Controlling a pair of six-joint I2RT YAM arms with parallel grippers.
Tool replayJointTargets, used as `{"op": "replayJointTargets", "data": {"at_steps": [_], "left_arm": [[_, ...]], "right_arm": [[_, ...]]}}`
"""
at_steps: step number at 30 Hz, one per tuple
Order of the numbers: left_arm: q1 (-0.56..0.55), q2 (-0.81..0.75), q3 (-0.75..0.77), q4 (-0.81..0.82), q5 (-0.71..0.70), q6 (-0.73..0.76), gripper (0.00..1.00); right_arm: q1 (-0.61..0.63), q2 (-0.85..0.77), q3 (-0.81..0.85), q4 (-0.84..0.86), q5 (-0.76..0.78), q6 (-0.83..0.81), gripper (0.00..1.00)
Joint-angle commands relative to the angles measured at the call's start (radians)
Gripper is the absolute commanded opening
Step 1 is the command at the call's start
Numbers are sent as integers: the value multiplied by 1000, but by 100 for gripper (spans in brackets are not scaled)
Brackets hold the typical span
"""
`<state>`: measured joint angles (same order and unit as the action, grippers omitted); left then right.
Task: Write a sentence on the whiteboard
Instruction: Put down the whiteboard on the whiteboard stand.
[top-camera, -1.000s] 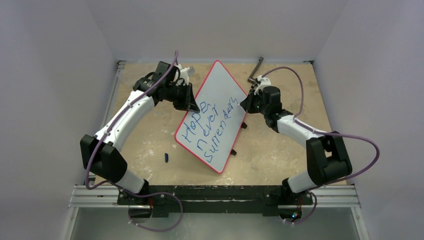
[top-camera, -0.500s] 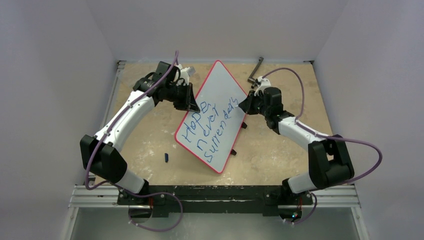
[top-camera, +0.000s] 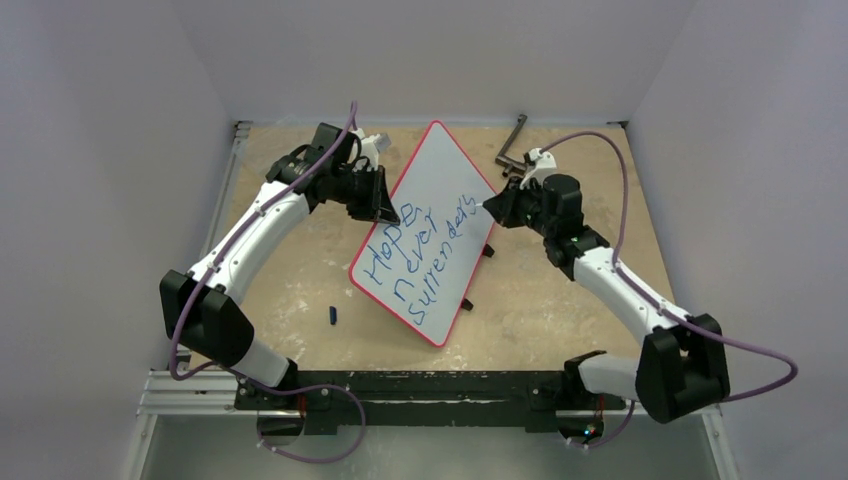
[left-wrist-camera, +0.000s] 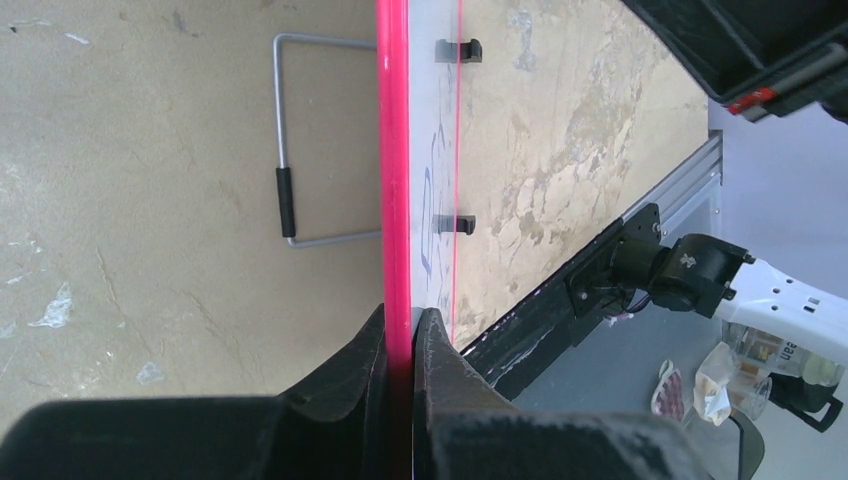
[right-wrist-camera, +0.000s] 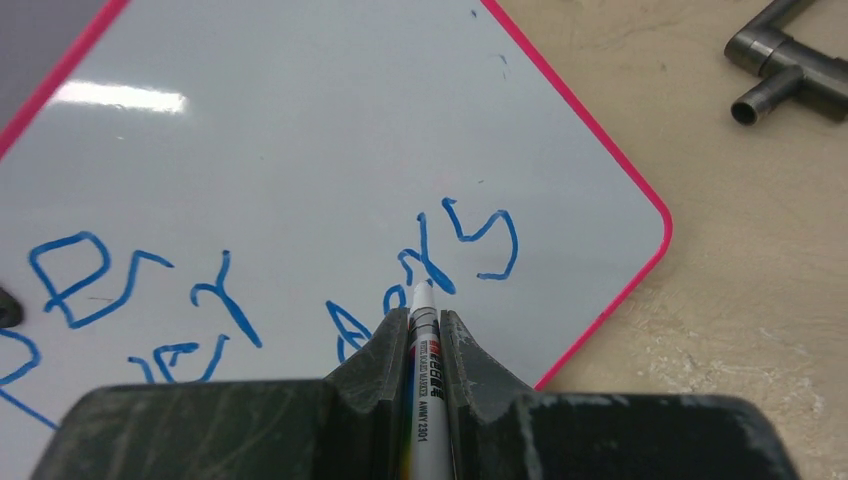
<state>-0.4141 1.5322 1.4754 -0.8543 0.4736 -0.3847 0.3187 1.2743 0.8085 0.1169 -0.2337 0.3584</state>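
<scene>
The whiteboard (top-camera: 438, 190) lies slanted across the middle of the table, white with a thin red rim (left-wrist-camera: 397, 150). The sentence (top-camera: 415, 262), in blue marker, reads "Hope never surrenders" in three slanted lines. My left gripper (top-camera: 385, 210) is shut on the board's left edge, its jaws pinching the red rim (left-wrist-camera: 400, 335). My right gripper (top-camera: 490, 208) hangs over the board's right edge, shut on a white marker (right-wrist-camera: 428, 400). The marker's tip points at the last letters (right-wrist-camera: 470, 245); whether it touches the whiteboard (right-wrist-camera: 300, 120) I cannot tell.
A small blue cap (top-camera: 334, 315) lies on the table left of the board. A grey metal fitting (top-camera: 512, 140) (right-wrist-camera: 785, 65) sits at the back right. Black clips (top-camera: 487, 250) stick out on the board's right edge. A wire stand (left-wrist-camera: 290, 190) shows beside the rim.
My right arm has swung its elbow outward to the right, and its gripper has shifted slightly right along the board's edge. The left arm and the board have not moved.
</scene>
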Motion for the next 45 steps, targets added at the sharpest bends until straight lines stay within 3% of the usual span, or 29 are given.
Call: {"op": "replayJointTargets", "data": {"at_steps": [1, 6, 9, 17, 45], "left_arm": [[-22, -1, -29, -38, -199, 138, 0], [-21, 3, -35, -36, -201, 140, 1], [-21, -2, -46, -26, -203, 144, 8], [-23, 18, -59, -33, -229, 155, 15], [-24, 14, -76, -33, -346, 158, 61]], "right_arm": [[3, -112, -7, -32, 24, 2, 0], [3, -188, -25, -63, 37, 9, 0], [3, -223, -36, -68, 41, 14, 0], [3, -259, -71, -68, 42, 20, 0], [3, -293, -129, -55, 45, 30, 0]]}}
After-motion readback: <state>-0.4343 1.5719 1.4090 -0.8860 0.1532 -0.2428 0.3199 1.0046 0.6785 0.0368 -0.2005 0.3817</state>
